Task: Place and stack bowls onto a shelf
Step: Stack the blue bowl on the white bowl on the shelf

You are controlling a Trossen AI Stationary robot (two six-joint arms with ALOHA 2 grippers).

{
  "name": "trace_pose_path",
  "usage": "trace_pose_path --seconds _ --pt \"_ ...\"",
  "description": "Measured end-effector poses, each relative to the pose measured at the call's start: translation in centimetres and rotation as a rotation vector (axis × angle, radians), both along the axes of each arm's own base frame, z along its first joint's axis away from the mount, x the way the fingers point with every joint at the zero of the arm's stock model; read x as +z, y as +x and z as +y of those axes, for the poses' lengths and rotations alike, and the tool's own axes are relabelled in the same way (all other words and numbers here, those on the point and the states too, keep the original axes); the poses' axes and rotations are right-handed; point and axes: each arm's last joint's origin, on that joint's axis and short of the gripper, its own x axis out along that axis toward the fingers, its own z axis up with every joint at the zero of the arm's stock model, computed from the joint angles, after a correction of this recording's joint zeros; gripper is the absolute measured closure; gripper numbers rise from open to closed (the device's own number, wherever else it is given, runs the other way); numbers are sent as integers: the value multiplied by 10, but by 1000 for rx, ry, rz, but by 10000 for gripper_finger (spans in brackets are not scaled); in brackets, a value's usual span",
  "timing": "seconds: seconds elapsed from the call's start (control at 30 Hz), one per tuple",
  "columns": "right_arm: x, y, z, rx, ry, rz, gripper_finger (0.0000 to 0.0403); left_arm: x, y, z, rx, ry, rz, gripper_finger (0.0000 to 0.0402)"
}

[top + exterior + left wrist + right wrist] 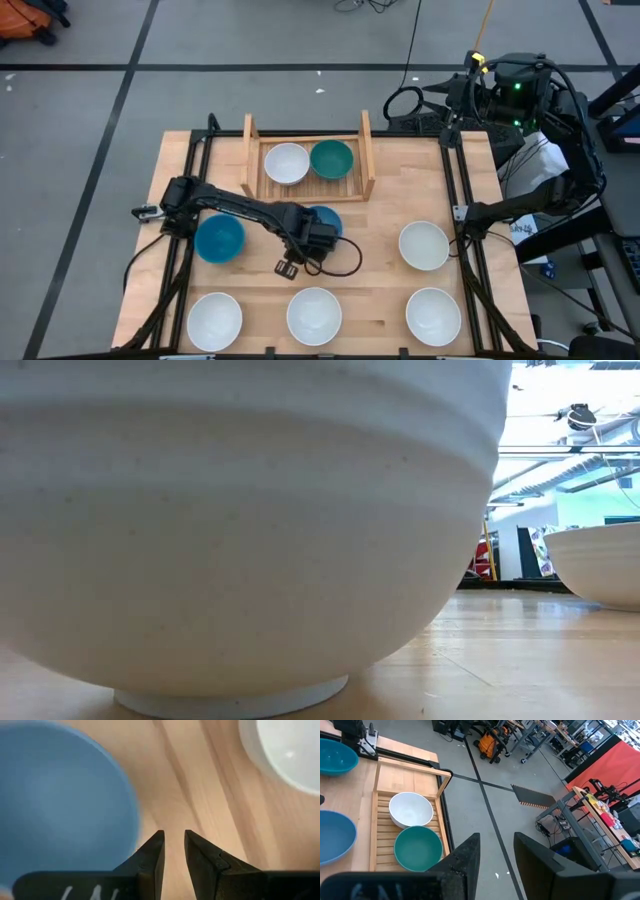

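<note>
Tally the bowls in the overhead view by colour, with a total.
White bowls: 5, one on the shelf, four on the table, e.g..
Blue bowls: 2, one in the open, one partly under the left pincer.
Dark green bowl: 1, on the shelf.
Total: 8

L arm reaches from the bench's 9 o'clock side toward centre, wrist bent down, its pincer (173, 851) low over the wood w/ fingers a narrow gap apart, gripping nothing; R arm sits folded off the 3 o'clock edge, its pincer (495, 851) raised, fingers slightly apart, empty.
</note>
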Motion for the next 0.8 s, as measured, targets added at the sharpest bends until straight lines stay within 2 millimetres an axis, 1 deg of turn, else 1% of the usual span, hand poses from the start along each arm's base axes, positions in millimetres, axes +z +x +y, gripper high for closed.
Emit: trace_pose_path --seconds 0.07,0.13,0.27,0.43,0.67,0.8 --pt "0 0 0 0 0 0 289 8 3 -1 -13 7 -50 321" --pt "0 0 0 0 0 0 289 8 5 -1 -27 11 -65 321" --pt "0 0 0 0 0 0 289 -2 3 0 -27 16 -43 321" --pt "0 0 0 0 0 0 289 -15 2 4 -20 83 -42 321" --pt "0 0 0 0 0 0 289 -17 4 8 7 80 -54 321" --pt "0 0 0 0 0 0 289 -17 4 6 2 37 -53 321"
